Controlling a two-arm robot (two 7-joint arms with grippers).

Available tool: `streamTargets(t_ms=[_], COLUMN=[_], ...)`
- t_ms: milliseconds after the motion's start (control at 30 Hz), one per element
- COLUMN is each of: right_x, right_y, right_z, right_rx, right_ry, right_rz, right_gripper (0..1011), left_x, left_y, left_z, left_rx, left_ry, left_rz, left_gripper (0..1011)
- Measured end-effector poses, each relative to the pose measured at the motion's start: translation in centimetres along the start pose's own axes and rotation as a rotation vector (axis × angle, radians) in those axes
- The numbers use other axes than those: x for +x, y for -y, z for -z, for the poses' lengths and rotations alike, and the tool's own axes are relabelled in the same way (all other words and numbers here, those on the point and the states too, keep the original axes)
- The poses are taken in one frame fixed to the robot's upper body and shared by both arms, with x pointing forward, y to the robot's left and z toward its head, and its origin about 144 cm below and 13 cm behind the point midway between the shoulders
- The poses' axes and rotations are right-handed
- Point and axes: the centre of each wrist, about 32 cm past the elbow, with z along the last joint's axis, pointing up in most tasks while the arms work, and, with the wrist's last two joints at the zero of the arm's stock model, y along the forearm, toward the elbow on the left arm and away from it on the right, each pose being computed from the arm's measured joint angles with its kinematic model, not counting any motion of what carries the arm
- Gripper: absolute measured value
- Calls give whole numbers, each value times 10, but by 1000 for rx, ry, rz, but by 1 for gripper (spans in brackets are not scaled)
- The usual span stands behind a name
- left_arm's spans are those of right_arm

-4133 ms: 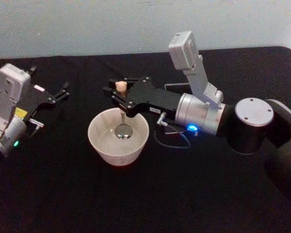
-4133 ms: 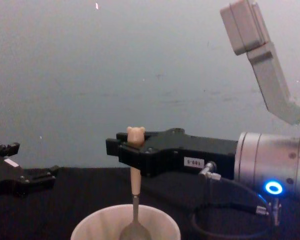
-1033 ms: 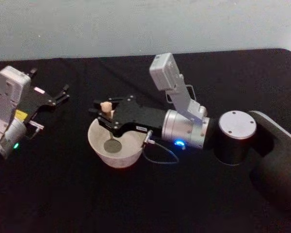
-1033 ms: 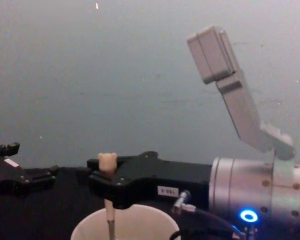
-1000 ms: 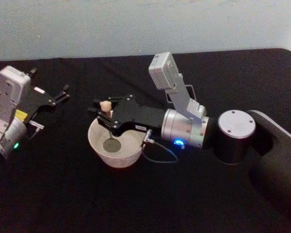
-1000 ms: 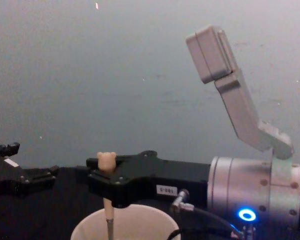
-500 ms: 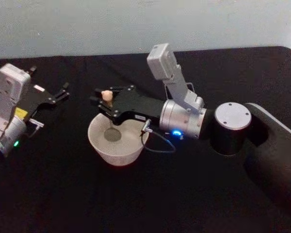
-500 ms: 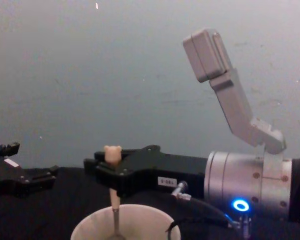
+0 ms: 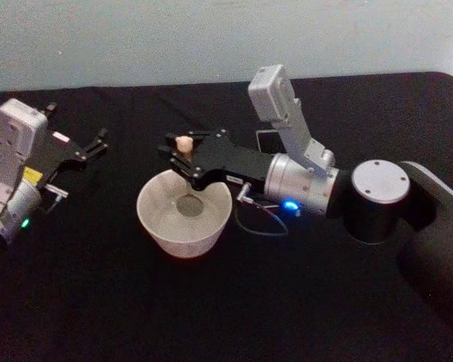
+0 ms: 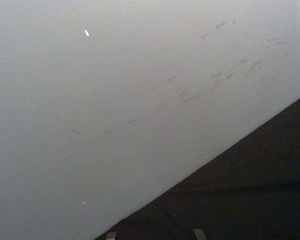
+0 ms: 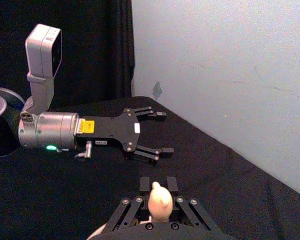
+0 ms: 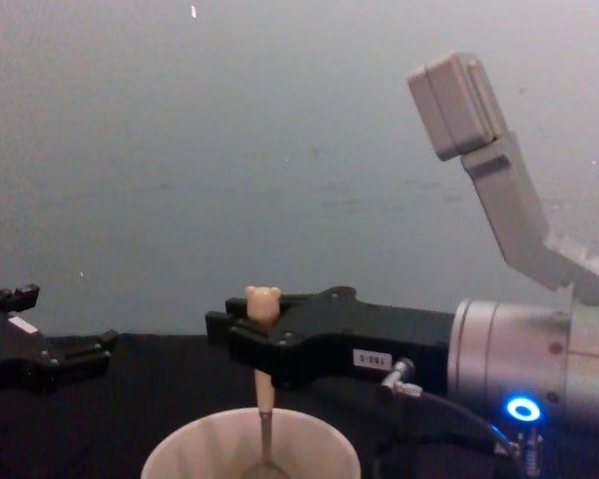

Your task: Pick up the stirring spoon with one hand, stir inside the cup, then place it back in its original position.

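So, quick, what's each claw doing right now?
Right gripper: shut on the spoon, which dips into the cup.
Left gripper: open, holding nothing.

The broad matte black tabletop (image 9: 211,302) is stretching right across the scene, its far right corner rounding off against the backdrop. Behind it, the plain pale grey-blue wall (image 9: 136,38) is running the full width and meeting the table's far edge. Faint dark scuff marks (image 10: 230,75) are streaking diagonally over that wall, and a tiny white fleck (image 10: 86,33) is sitting high on it. Where the wall ends, a black curtain (image 11: 90,50) is hanging in vertical folds down to the table.
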Motion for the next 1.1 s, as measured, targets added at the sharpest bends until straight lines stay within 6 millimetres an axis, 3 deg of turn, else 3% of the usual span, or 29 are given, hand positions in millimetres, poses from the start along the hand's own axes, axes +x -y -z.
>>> streamTargets(t_ms=[500, 1100], right_x=[-8, -17], right_y=[15, -2], right_z=[0, 0], right_rx=[-8, 2], right_ry=[-10, -19], right_rz=[-12, -68], right_gripper=[209, 208], left_x=[0, 0], left_y=[0, 0], left_z=[0, 0], left_rx=[0, 0], left_ry=[0, 0], left_rz=[0, 0], left_gripper=[1001, 1001])
